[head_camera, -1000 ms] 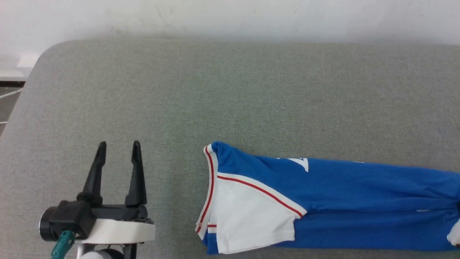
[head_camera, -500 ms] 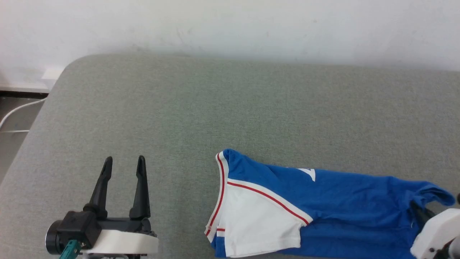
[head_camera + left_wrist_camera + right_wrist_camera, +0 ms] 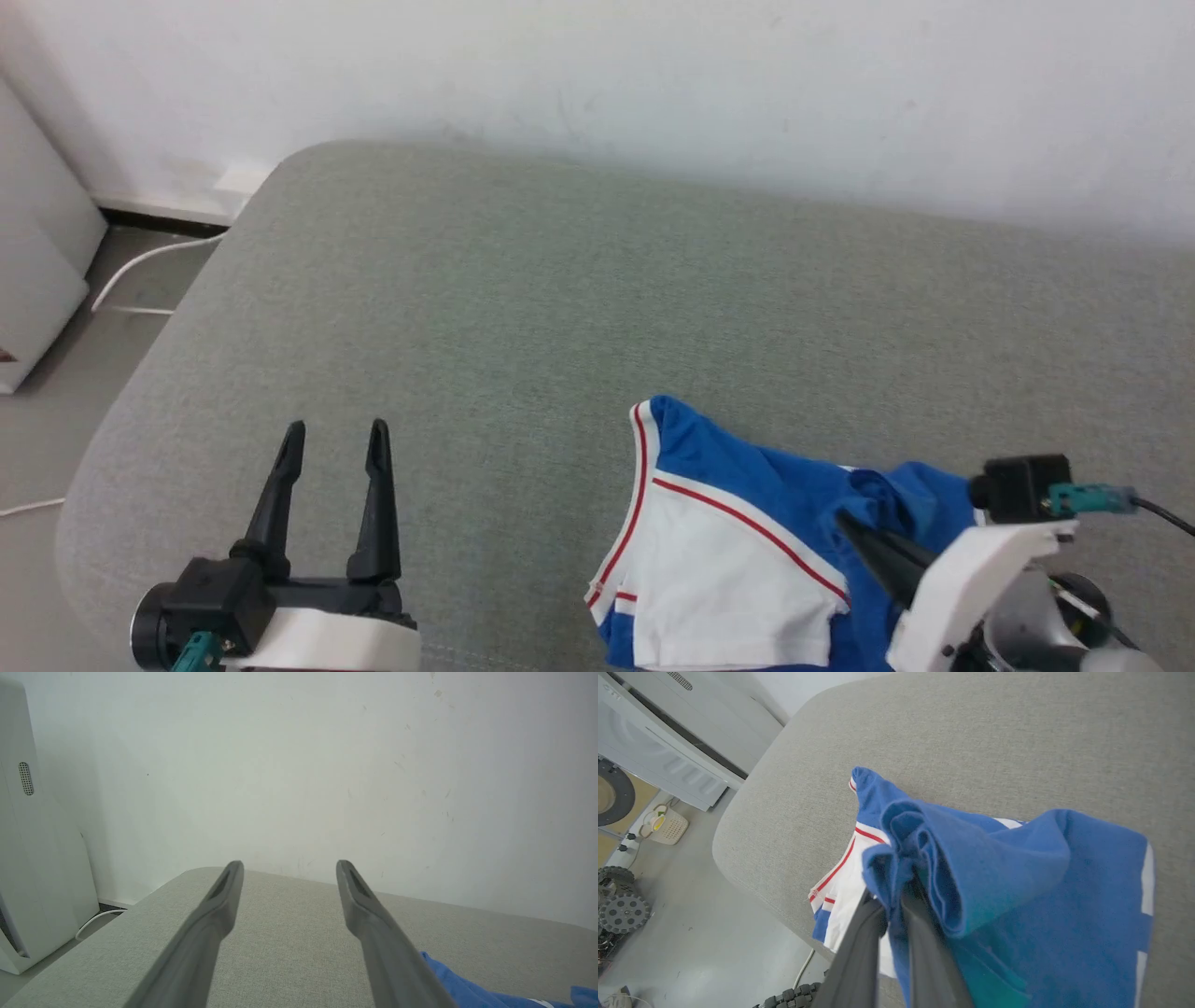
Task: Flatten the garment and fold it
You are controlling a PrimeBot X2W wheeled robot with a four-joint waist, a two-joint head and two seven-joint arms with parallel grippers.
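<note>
The garment (image 3: 738, 579), a royal blue T-shirt with a white sleeve edged in red, lies on the grey padded table (image 3: 560, 308) at the lower right. My right gripper (image 3: 854, 527) is shut on a bunched blue fold of it, held up over the shirt's collar end. In the right wrist view the fingers (image 3: 873, 933) pinch the blue cloth of the garment (image 3: 994, 868), which drapes over them. My left gripper (image 3: 336, 434) stands open over bare table at the lower left, well apart from the shirt. From the left wrist, that gripper (image 3: 289, 868) holds nothing, and the garment (image 3: 467, 991) peeks in low right.
The table's rounded left corner (image 3: 168, 392) drops to the floor, where a white cable (image 3: 149, 266) and a white appliance (image 3: 37, 252) stand. A white wall runs behind the table. The right wrist view shows a small basket (image 3: 663, 823) and toothed wheels (image 3: 621, 905) on the floor.
The camera has swung, shifting the whole scene right. My right gripper has carried the shirt's far blue end leftward, up over the sleeve end. The left gripper stays open.
</note>
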